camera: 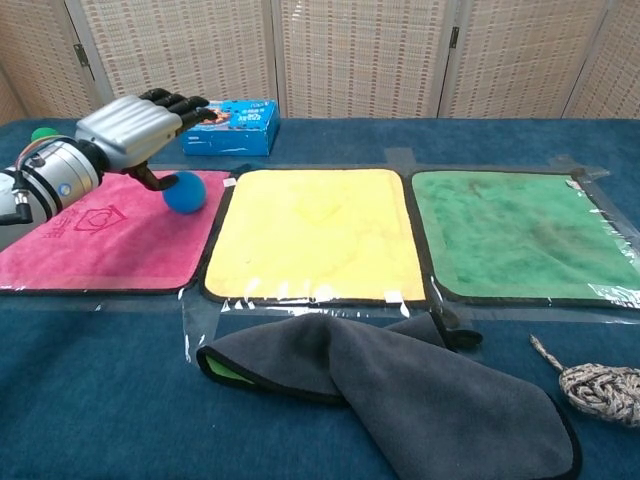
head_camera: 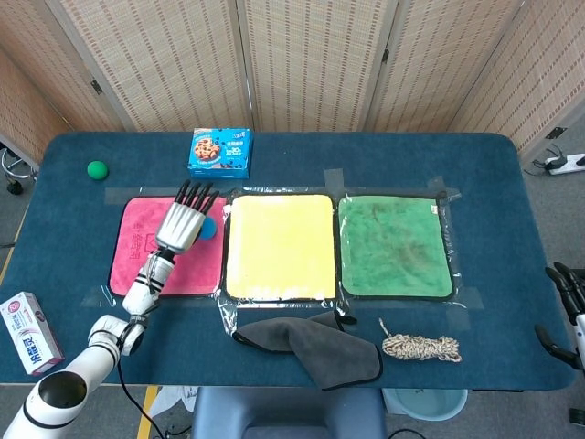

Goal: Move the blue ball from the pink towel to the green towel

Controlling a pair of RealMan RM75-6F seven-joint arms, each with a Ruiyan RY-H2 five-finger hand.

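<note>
The blue ball (camera: 185, 192) lies on the right edge of the pink towel (camera: 100, 240), close to the yellow towel (camera: 315, 232). My left hand (camera: 140, 130) hovers over the ball with its fingers stretched forward, and its thumb touches the ball's upper left side. In the head view my left hand (head_camera: 183, 224) covers only the left part of the blue ball (head_camera: 209, 228). The green towel (head_camera: 395, 245) lies flat and bare at the right of the row. My right hand (head_camera: 565, 306) shows only partly at the right edge, fingers apart, holding nothing.
A blue cookie box (head_camera: 221, 152) stands behind the towels, and a green ball (head_camera: 97, 169) lies at the far left. A crumpled grey cloth (head_camera: 311, 343) and a coil of rope (head_camera: 420, 347) lie near the front edge. A white box (head_camera: 29, 331) sits front left.
</note>
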